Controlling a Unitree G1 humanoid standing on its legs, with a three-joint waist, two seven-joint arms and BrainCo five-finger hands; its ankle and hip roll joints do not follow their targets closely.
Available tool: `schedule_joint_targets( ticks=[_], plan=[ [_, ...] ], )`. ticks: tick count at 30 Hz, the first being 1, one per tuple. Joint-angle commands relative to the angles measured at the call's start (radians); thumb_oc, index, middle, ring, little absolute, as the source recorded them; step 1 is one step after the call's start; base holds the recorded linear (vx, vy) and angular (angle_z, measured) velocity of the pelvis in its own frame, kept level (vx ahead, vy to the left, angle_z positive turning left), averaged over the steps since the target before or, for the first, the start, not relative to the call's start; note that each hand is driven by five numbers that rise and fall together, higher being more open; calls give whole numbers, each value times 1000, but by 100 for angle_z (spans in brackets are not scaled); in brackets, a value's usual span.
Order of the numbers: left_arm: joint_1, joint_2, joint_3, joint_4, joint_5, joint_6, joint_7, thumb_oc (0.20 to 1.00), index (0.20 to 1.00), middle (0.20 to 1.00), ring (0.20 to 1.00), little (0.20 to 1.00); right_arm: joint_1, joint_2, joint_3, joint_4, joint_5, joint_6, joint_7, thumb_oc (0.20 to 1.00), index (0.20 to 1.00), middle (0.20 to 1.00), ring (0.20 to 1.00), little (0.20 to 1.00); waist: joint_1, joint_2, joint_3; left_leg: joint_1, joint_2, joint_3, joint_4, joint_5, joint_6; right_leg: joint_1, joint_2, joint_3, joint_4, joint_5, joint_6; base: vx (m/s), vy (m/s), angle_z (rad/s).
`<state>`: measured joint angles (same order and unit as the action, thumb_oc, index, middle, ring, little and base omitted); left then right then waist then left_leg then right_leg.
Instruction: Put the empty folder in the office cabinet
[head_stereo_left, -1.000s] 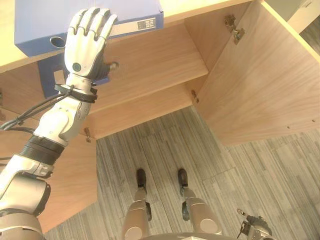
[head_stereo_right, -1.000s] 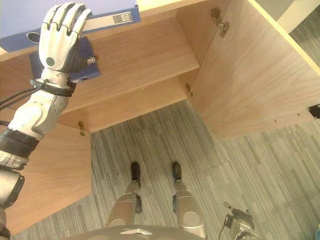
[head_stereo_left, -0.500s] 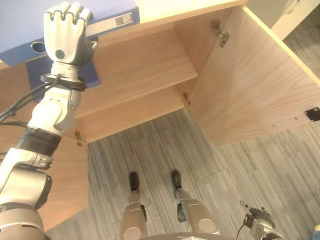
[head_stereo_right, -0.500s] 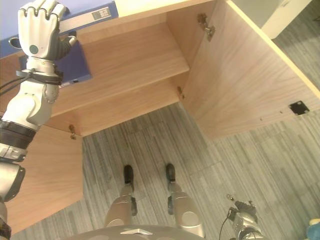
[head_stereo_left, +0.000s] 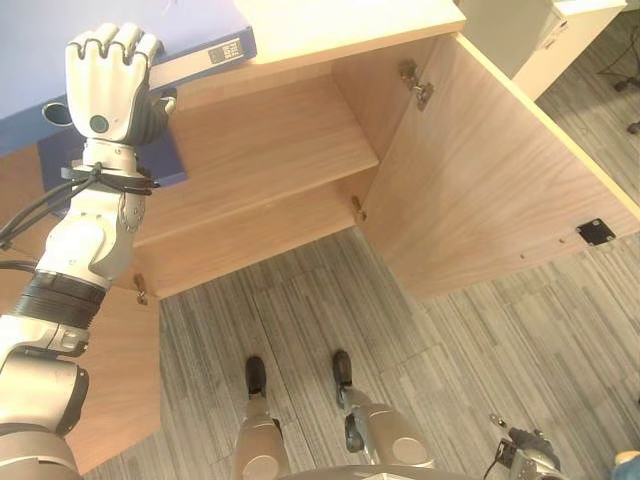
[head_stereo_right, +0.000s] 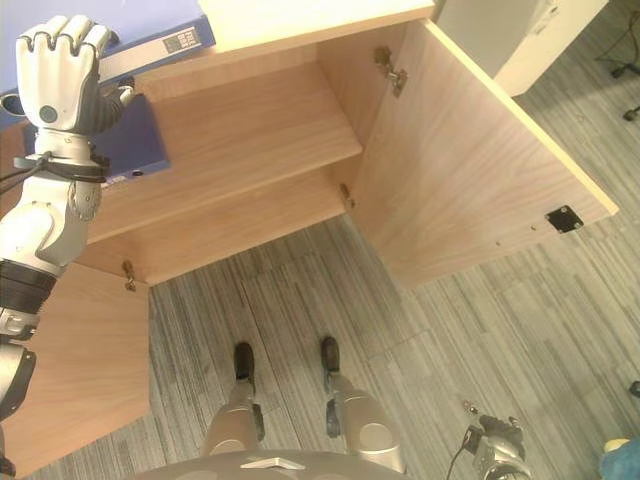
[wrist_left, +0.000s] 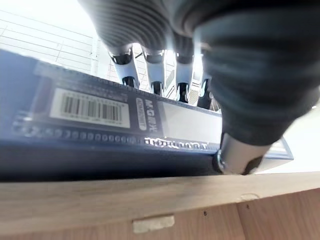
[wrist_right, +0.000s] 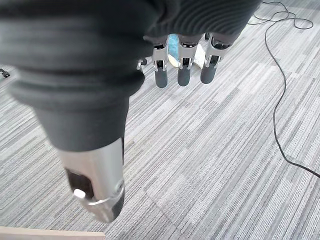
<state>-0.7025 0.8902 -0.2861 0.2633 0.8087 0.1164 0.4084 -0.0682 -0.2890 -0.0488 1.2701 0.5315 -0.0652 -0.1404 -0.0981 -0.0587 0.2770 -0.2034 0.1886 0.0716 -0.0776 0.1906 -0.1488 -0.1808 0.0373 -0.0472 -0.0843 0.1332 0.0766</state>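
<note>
My left hand (head_stereo_left: 105, 85) clamps the blue folder (wrist_left: 125, 125) on the cabinet (head_stereo_left: 330, 25) top.
Folder's long spine lies along the cabinet's front edge — open shelf (head_stereo_left: 270, 140) directly below; right hand (wrist_right: 182, 70) hangs relaxed, far off.

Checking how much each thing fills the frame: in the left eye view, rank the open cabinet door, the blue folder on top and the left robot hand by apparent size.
1. Cabinet door.
2. Blue folder, partly cropped.
3. Left robot hand, enlarged by nearness.

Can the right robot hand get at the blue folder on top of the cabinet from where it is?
Probably not: the right robot hand hangs low over the floor, while the blue folder lies far across under the left robot hand.
</note>
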Motion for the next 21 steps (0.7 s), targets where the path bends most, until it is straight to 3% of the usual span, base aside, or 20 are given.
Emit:
schedule_joint_targets(
  ticks=[1,17,21],
  plan=[
    [72,5,59,45,-68,3,-21,200,200,200,200,200,45,-38,10,32,1,-2,-14,1000,1000,1000,1000,1000,6,12,-70,-63,71,-47,-10,-46,-54,24,-29,-52,-3,-162,51,2,4,5],
    [152,-21,97,-8,-70,-20,-12,200,200,200,200,200,59,-40,-7,53,-19,4,-25,1000,1000,1000,1000,1000,5,16,-90,-65,55,-54,-10,-58,-56,37,-40,-62,-3,-164,53,6,13,4],
    [140,-11,115,-47,-112,-59,36,200,200,200,200,200,57,-41,-8,52,-12,-2,-23,1000,1000,1000,1000,1000,7,18,-100,-56,48,-53,-10,-63,-54,47,-46,-62,-3,-166,53,0,0,0]
  ],
)
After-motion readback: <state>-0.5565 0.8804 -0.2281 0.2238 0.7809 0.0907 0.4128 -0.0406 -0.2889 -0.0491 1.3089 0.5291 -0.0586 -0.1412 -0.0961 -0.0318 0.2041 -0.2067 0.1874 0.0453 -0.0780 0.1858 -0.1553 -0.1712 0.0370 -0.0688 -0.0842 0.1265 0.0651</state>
